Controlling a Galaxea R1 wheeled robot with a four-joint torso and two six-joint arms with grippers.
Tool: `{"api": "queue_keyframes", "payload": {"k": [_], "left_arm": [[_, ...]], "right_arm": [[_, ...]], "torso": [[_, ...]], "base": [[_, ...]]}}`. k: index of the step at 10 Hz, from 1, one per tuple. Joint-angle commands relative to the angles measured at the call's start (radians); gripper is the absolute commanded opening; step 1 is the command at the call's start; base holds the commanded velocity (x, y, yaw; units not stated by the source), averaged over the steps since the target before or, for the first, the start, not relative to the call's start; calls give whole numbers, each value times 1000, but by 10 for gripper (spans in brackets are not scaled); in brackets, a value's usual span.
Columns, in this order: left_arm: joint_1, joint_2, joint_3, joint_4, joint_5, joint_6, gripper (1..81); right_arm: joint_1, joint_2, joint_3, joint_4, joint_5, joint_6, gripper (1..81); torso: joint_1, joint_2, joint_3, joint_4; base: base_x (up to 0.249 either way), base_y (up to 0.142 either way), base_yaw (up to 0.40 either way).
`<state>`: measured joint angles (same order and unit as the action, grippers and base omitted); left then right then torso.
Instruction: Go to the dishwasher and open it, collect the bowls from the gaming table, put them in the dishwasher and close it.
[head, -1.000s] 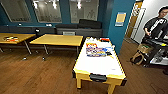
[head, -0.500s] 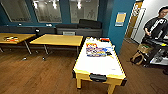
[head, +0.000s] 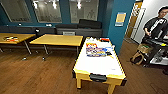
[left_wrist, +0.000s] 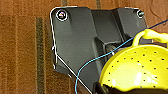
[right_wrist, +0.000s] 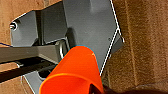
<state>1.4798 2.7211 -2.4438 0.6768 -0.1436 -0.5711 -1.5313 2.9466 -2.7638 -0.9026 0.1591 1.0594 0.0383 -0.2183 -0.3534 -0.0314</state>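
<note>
The gaming table (head: 100, 66), white-topped on a yellow frame, stands just ahead and slightly right in the head view, with colourful board-game boxes (head: 96, 49) at its far half. In the left wrist view a pale yellow-green bowl (left_wrist: 135, 67), dotted with small holes and with a loop handle, hangs above the wooden floor, and my left gripper (left_wrist: 105, 87) is shut on its rim. In the right wrist view my right gripper (right_wrist: 100, 88) is shut on the orange-red bowl (right_wrist: 75, 67), which also hangs over the floor. The dishwasher is out of view.
Two yellow-topped tables (head: 58, 40) (head: 15, 37) stand to the left before a dark sofa (head: 80, 27). A blue wall corner (head: 117, 22) rises behind the gaming table. At the right a person (head: 155, 25) stands by a cart (head: 156, 47). Wooden floor (head: 45, 75) lies open at the left front.
</note>
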Motion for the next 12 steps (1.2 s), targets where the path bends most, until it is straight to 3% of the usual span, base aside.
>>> {"api": "queue_keyframes", "payload": {"k": [1, 7, 12], "left_arm": [[-26, -12, 0, 13, 39, 8, 10], [-28, 48, -95, 12, 50, 10, 10], [-17, 74, -103, 4, 52, 8, 10]], "right_arm": [[27, -10, 0, -13, -41, 1, 10], [27, 2, 6, -15, -41, 1, 10], [18, 5, 6, -15, -39, 1, 10]], "torso": [[0, 0, 0, 0], [0, 0, 0, 0], [0, 0, 0, 0]], "base": [[0, 0, -342], [0, 0, -397], [0, 0, -400]]}}
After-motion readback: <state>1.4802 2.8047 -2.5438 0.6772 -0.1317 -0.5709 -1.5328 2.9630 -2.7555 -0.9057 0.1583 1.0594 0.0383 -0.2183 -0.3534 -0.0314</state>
